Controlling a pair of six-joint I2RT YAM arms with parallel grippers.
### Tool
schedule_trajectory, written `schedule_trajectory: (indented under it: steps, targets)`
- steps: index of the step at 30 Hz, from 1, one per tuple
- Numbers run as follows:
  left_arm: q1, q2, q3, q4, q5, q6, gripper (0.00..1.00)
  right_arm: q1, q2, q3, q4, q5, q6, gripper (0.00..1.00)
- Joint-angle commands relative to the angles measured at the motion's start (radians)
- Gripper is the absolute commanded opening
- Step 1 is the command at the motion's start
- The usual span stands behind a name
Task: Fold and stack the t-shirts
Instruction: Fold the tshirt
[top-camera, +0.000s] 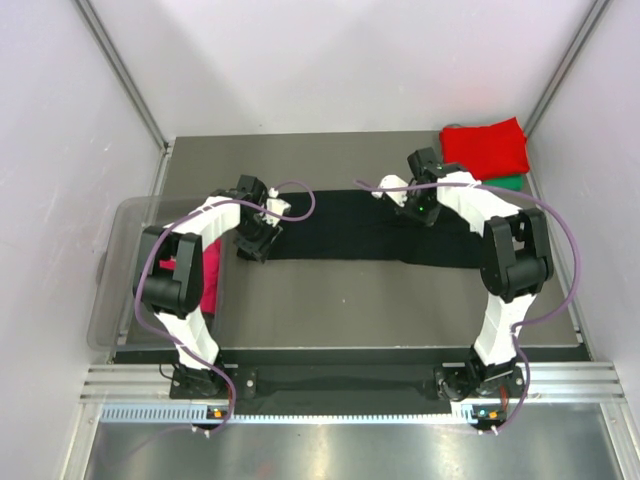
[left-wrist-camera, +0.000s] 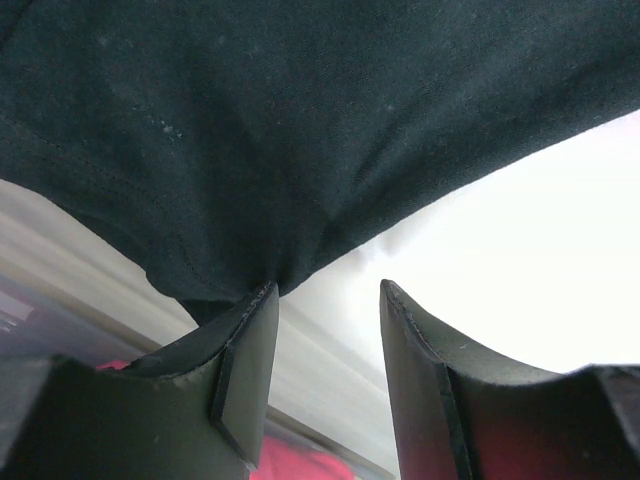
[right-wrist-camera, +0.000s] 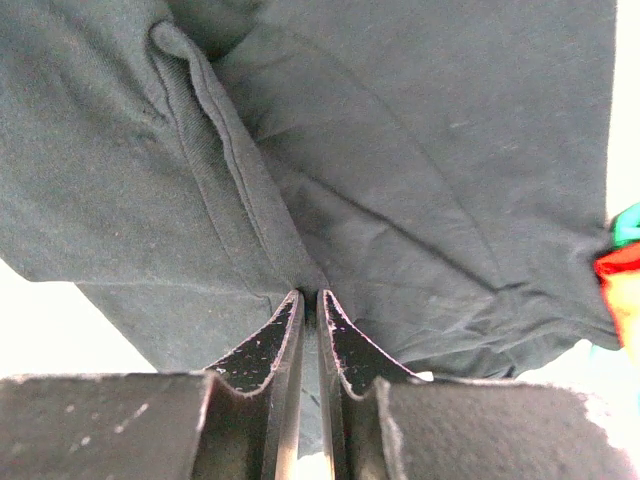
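Note:
A black t-shirt (top-camera: 350, 228) lies as a long band across the middle of the table. My right gripper (top-camera: 428, 208) sits on its right part and is shut on a raised fold of the black cloth (right-wrist-camera: 400, 150), pinched between the tips of the right gripper (right-wrist-camera: 310, 295). My left gripper (top-camera: 258, 240) is at the shirt's left end. In the left wrist view the left gripper (left-wrist-camera: 325, 292) stands open; only its left fingertip (left-wrist-camera: 262, 295) touches the edge of the black cloth (left-wrist-camera: 300, 120), and the gap holds nothing. A folded red t-shirt (top-camera: 485, 148) lies on a green one (top-camera: 508, 183) at the back right.
A clear plastic bin (top-camera: 122, 215) stands at the left of the table with a magenta t-shirt (top-camera: 210, 285) inside. White walls enclose the table on three sides. The red and green stack (right-wrist-camera: 620, 270) lies close to the black shirt's right end.

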Motion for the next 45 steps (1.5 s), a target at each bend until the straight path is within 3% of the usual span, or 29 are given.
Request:
schedule_trajectory:
  steps: [1,5,13,18,29,36,37,38,45]
  targets:
    - [0.004,0.011,0.001,0.002,0.012,-0.007,0.5,0.016,-0.04,-0.004,0.006,0.01,0.005,0.09]
    - [0.004,0.009,-0.002,0.003,0.012,-0.009,0.5,0.016,-0.048,0.008,0.0,0.012,0.006,0.13]
    - [0.004,0.009,-0.005,0.005,0.012,-0.007,0.5,0.031,-0.03,0.059,-0.02,0.019,-0.001,0.09]
    - [0.004,0.014,-0.004,0.005,0.014,-0.007,0.5,0.037,-0.028,0.059,-0.029,0.019,0.008,0.16]
    - [0.004,0.02,-0.004,0.005,0.018,-0.007,0.5,0.037,-0.024,0.038,-0.012,0.068,-0.004,0.01]
    - [0.004,0.015,-0.01,0.005,0.014,-0.007,0.49,0.039,-0.005,0.093,-0.038,0.05,0.008,0.0]
    - [0.004,0.015,-0.01,0.005,0.012,-0.006,0.49,0.039,-0.004,0.097,-0.04,0.053,0.017,0.02]
    - [0.004,0.015,-0.01,0.005,0.014,-0.006,0.49,0.04,-0.016,0.096,-0.031,0.056,0.028,0.13]
    - [0.002,0.023,-0.001,0.003,0.02,-0.009,0.49,0.037,-0.14,0.03,-0.021,0.061,0.031,0.31]
